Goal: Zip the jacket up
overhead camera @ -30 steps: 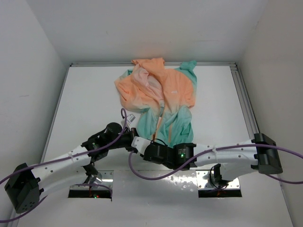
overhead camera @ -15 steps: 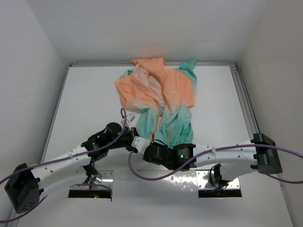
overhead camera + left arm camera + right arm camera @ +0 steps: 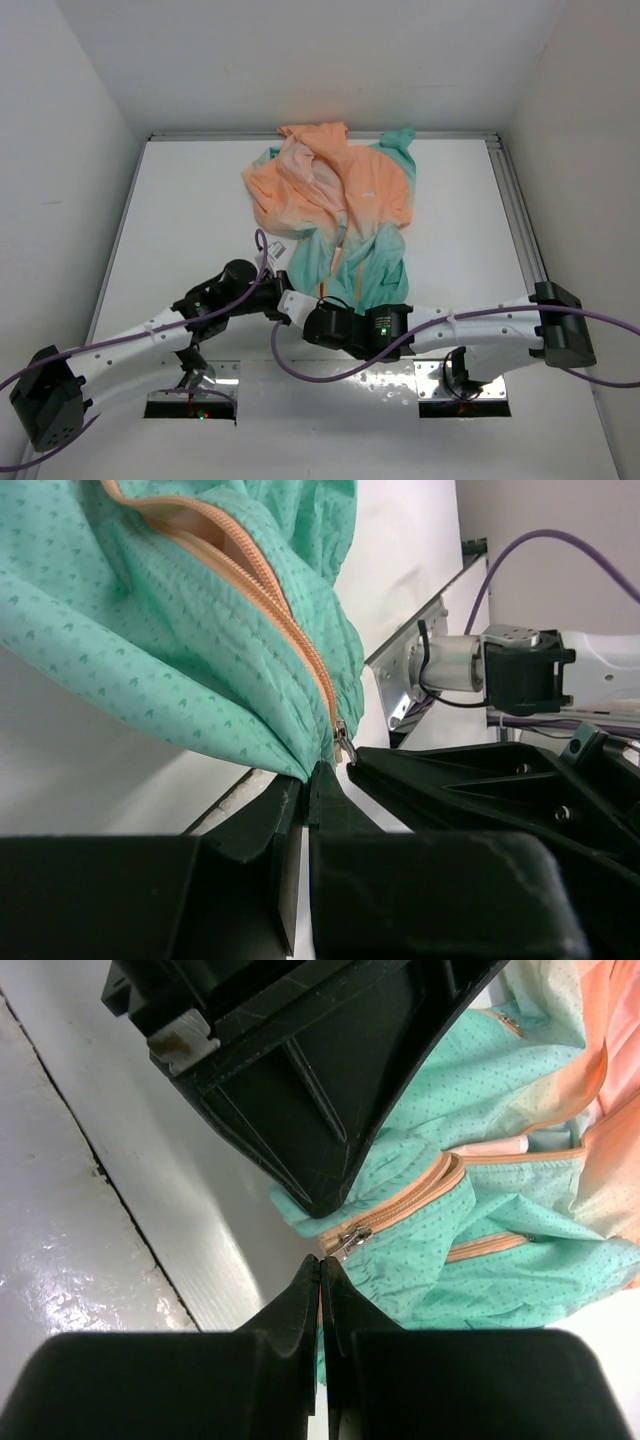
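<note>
The jacket [image 3: 340,195] lies crumpled at the back middle of the table, peach-orange above and mint-teal below. Its orange zipper [image 3: 270,590] is open, with the slider [image 3: 352,1241] at the bottom hem. Both grippers meet at that near hem corner. My left gripper [image 3: 308,772] is shut on the teal hem just beside the slider [image 3: 343,746]. My right gripper [image 3: 320,1260] is shut, its tips right against the hanging pull tab; I see nothing between them. In the top view the left gripper [image 3: 294,296] and the right gripper [image 3: 306,305] almost touch.
White walls enclose the table on three sides, and a metal rail [image 3: 515,215] runs along its right edge. Shiny mounting plates [image 3: 215,375] sit at the near edge by the arm bases. A small white tag [image 3: 278,250] lies left of the jacket.
The right gripper's jaws have closed beside the zipper pull. Both arms have stayed almost still at the hem.
</note>
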Tool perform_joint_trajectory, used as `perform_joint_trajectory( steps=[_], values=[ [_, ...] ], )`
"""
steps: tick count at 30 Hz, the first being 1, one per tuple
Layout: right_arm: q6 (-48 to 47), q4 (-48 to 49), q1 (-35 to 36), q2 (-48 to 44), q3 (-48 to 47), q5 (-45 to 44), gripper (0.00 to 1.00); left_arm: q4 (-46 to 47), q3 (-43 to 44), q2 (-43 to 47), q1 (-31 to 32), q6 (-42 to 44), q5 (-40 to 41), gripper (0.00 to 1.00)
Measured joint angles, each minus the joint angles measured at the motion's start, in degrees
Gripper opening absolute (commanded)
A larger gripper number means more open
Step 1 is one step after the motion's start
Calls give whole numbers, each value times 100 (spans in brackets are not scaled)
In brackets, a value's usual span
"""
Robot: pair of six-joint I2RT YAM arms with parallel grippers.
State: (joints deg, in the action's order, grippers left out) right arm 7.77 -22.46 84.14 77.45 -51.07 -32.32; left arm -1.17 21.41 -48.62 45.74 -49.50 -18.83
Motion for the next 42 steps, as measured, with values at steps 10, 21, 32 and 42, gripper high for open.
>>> perform_joint_trajectory(
  steps=[10, 21, 32, 42],
  values=[
    [0, 9, 0, -125, 0, 144, 0, -221, -155, 122, 0, 282, -146, 0],
    [94, 483, 0, -247, 219, 66, 6, -245, -365, 487, 0, 297, -387, 0],
    [487, 918, 0, -885, 911, 734, 32, -243, -365, 522, 0, 295, -424, 0],
    [511, 863, 50, -404, 809, 894, 33, -243, -365, 487, 0, 291, -424, 0]
  ],
)
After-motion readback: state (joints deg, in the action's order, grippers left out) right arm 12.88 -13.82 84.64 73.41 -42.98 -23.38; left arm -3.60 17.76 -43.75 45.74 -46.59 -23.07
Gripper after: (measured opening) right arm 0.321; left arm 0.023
